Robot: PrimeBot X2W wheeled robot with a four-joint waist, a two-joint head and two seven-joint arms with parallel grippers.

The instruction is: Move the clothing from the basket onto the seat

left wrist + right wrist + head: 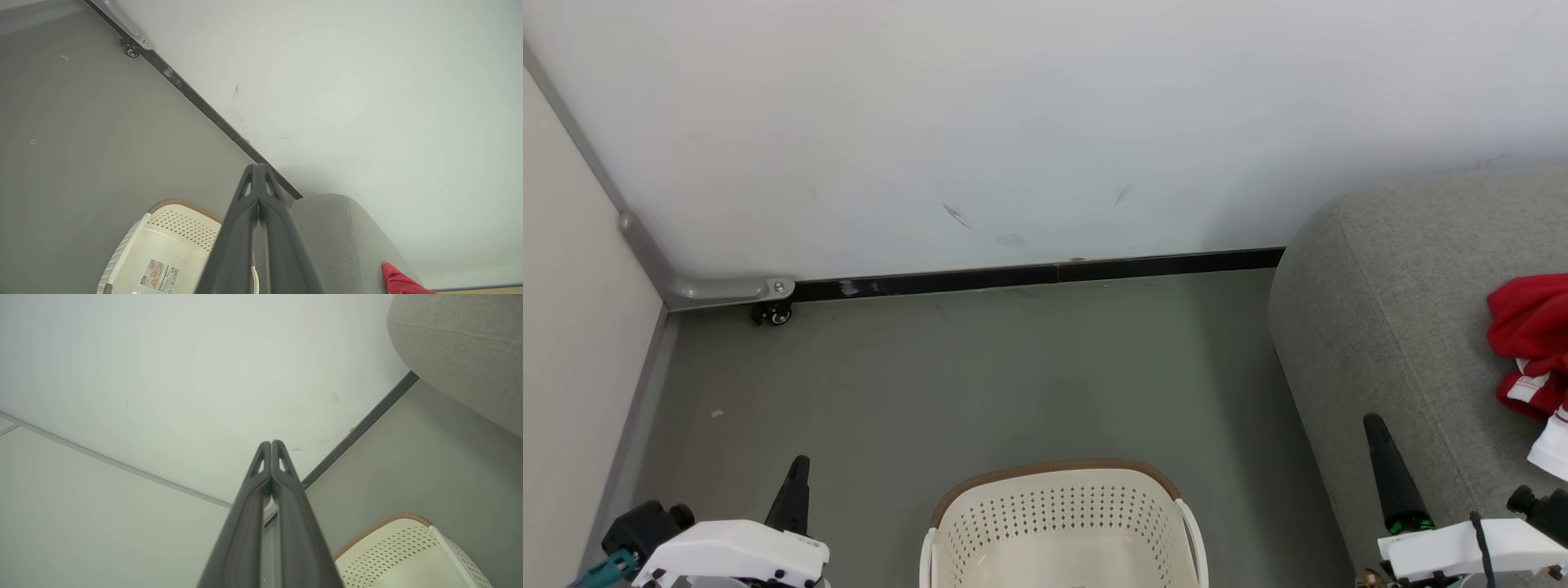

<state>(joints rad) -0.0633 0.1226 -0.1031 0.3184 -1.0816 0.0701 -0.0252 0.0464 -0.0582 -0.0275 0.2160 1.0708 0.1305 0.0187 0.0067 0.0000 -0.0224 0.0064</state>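
Note:
The cream basket (1062, 523) with a brown rim stands on the floor at the bottom centre, and what shows of its inside is bare. Red clothing (1531, 347) with white trim lies on the grey seat (1388, 327) at the right edge. My left gripper (798, 469) is shut, left of the basket, holding nothing. My right gripper (1376, 429) is shut too, over the seat's front edge, left of the clothing. The left wrist view has the shut gripper (258, 167) above the basket (163, 241), with the seat (343, 237) and a red corner of clothing (398, 281). The right wrist view shows shut fingers (271, 444), basket (400, 555), seat (461, 347).
A white wall (1045, 122) with a black baseboard (1045, 273) closes the far side. A beige panel (572, 327) stands at the left, with a small caster (778, 314) at its foot. Grey floor (980, 376) lies between wall and basket.

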